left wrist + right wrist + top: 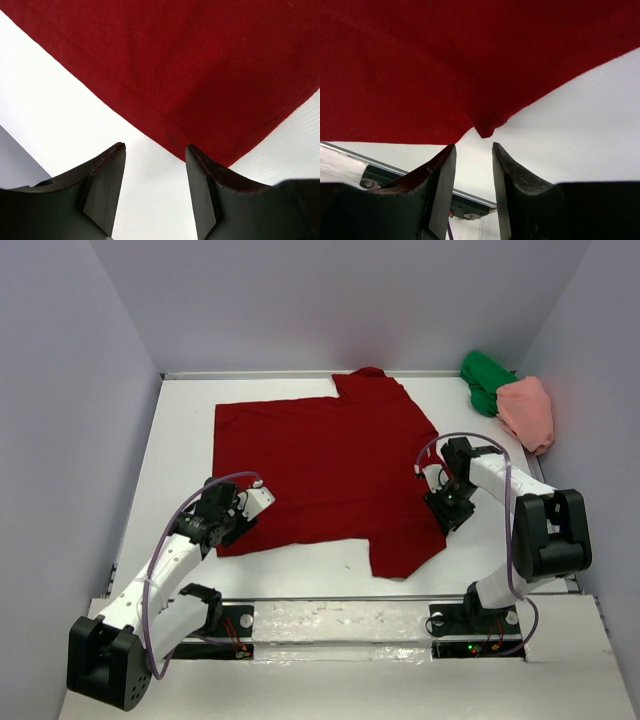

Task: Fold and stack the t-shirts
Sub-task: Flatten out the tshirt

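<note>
The dark red t-shirt (320, 470) lies spread flat on the white table, sleeves toward the back and the near edge. My left gripper (238, 528) is open and empty at the shirt's near left corner. In the left wrist view that hemmed corner (220, 150) lies just ahead of the gripper (155, 148), by the right finger. My right gripper (447, 515) is open and empty at the shirt's right edge. In the right wrist view a fabric corner (484, 129) hangs just ahead of the gripper (473, 146). The green t-shirt (485, 380) and the salmon pink t-shirt (527, 410) lie crumpled together at the back right.
Grey walls close in the table (185, 440) on the left, back and right. The arm bases and a metal rail (340, 625) run along the near edge. The rail also shows behind the fingers in the right wrist view (470, 197).
</note>
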